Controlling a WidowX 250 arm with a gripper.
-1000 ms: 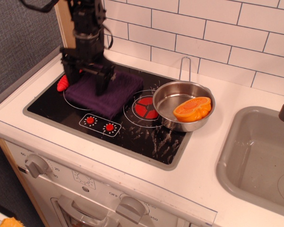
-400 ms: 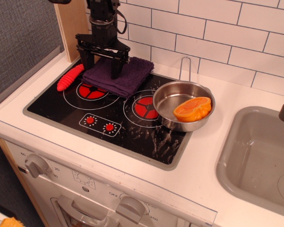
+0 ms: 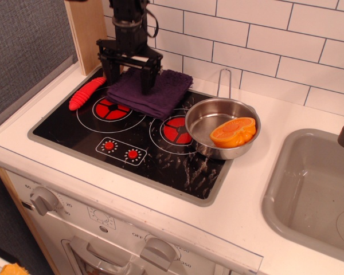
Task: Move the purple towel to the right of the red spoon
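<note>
**Towel at back of stove, right of the spoon: placement looks about done**

My tool (image 3: 128, 75) sits over the purple towel (image 3: 157, 91), at its left half. Fingers spread wide, one prong down near the towel's left edge, the other planted on the cloth near its middle. Can't tell if any fabric is pinched between them; from this angle it reads as a wide stance pressing or resting on the cloth, not a closed pinch.

Towel position: lying flat at the back of the cooktop (image 3: 160, 163), partly over the rear-left burner ring (image 3: 110, 109) and partly over the stove's back edge toward the tile wall. Its right corner is near the steel pan (image 3: 221, 129) but apart from it.

Red spoon (image 3: 86, 93): lies diagonally at the left edge of the cooktop, red ribbed handle showing; the metal bowl end is hidden behind my tool. Towel is to its right, just beside it, small gap visible at the handle end.

Why it sits like this, my read: the slot between spoon and pan is tight, so the towel is pushed toward the back to clear both. The pan holds an orange piece (image 3: 234, 131); bumping it is the risk on the right side.

Judgement: goal relation looks met. Remaining step is lifting straight up without snagging the terry and dragging it.
</note>
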